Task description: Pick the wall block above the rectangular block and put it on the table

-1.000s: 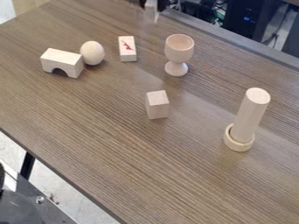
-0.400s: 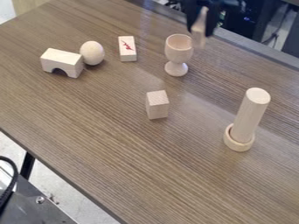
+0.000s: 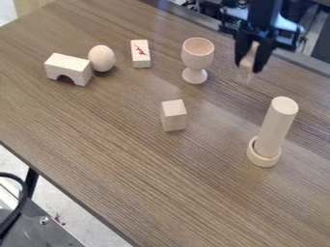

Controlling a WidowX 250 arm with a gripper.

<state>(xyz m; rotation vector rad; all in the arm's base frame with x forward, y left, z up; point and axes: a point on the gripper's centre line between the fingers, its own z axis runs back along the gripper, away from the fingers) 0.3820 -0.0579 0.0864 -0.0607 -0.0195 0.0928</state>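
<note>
- Camera view: black gripper at upper right, pointing down over far side of table. Arm comes in from top edge.
- Gripper narrow, closed on pale wood block, one finger each side. That's the task block. Held up between the fingers, lower end sticking out below, blurry. Can't tell if its bottom touches the table.
- Block's spot in view: right of cup, up and left of the top of the cylinder, apart from both.
- Cup: wood, stemmed, upright, near far edge.
- Cylinder: wood, right side, standing with its foot inside ring. Ring flat on table.
- Small plain block: near middle, on end, apart from the rest.
- Flat block with red mark: lying down, left of cup, right of egg.
- Egg: wood, just beside right end of arch block. Contact unclear.
- Arch block: far left of the group, cutout facing the near side.
- Lower left corner, off the table: black cable over dark metal surface, bolt on it.
</note>
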